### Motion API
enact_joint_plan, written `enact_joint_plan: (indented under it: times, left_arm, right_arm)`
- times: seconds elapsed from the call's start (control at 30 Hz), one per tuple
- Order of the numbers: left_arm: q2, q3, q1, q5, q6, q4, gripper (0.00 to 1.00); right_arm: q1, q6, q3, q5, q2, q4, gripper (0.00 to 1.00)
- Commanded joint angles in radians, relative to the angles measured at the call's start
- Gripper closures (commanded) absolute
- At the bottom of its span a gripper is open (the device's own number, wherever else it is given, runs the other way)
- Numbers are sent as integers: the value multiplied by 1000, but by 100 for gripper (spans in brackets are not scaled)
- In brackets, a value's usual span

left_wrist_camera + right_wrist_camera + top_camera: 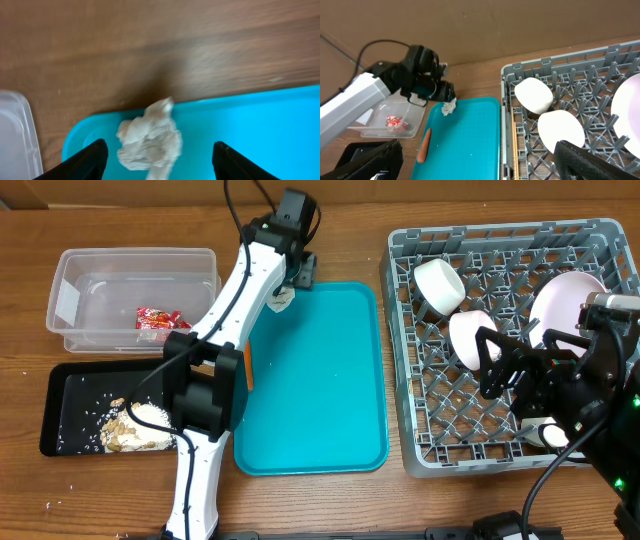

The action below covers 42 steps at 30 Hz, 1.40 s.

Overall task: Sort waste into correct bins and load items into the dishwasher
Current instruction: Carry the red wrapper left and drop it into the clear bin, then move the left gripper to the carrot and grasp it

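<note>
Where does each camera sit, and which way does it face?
Overhead: fixed above the table, looking straight down on clear tub, teal tray and dish rack; left arm and right arm show.
Left wrist: faces down at the napkin on the teal tray's corner; left end effector open around it.
Right wrist: above the dish rack, facing across to the left arm; right end effector open.
Shared: both wrist views show the napkin.

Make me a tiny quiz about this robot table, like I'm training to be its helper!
1. True or false: the red wrapper lies in the clear tub.
2. Where is the white napkin? A) in the clear tub B) on the teal tray C) under the red wrapper
3. Fill in: the left gripper is ____ around the napkin.
Key: 1 true; 2 B; 3 open.
</note>
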Motion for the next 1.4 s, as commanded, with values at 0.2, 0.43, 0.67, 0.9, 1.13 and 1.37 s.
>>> enact_joint_plan:
  times: [0.2,0.43,0.67,0.9,1.13,1.37]
  left_arm:
    - [7,-177,8,-35,-9,39,34]
    - [7,-171,13,-21,-10,68,90]
    - [3,52,13,-13,-10,-200,96]
    - [1,422,67,-32,-63,-597,96]
    - [-8,520,223,0,-179,-712,96]
    - [-8,471,378,172,-129,-712,96]
  right_arm:
    - [-2,5,9,13,-2,2,0]
    - [-2,5,9,13,-2,2,0]
    - [-2,5,9,13,-2,2,0]
    - [-2,5,9,13,-2,2,0]
    - [-2,5,9,13,-2,2,0]
    - [-2,5,9,13,-2,2,0]
